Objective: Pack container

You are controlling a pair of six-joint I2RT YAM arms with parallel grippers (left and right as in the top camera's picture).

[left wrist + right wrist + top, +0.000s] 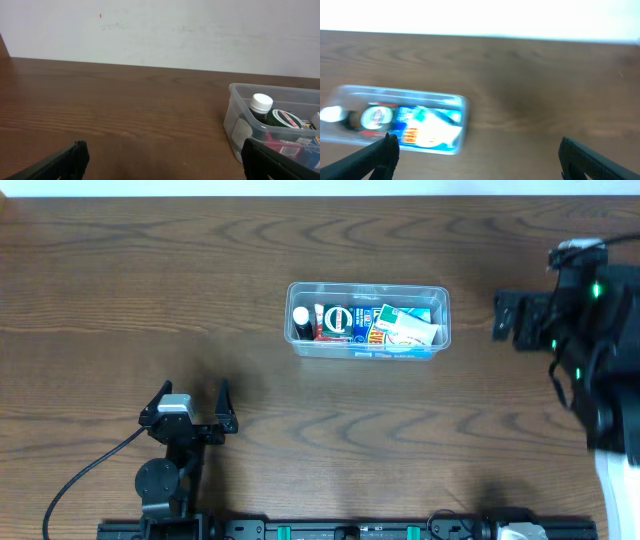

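The clear container [442, 298] stands at the table's middle, filled with a white-capped dark bottle [300, 316], a round green tin [338, 319] and blue and white packets [405, 327]. It shows at the right in the left wrist view [237, 117] and at the left, blurred, in the right wrist view [462, 107]. My left gripper [191, 398] is open and empty near the front left, well apart from the container. My right gripper [512, 318] is open and empty to the right of the container, above the table.
Brown wooden table [120, 280] all round. A black cable [85, 475] runs from the left gripper to the front edge. A rail [350, 530] lies along the front edge. A pale wall stands behind the table.
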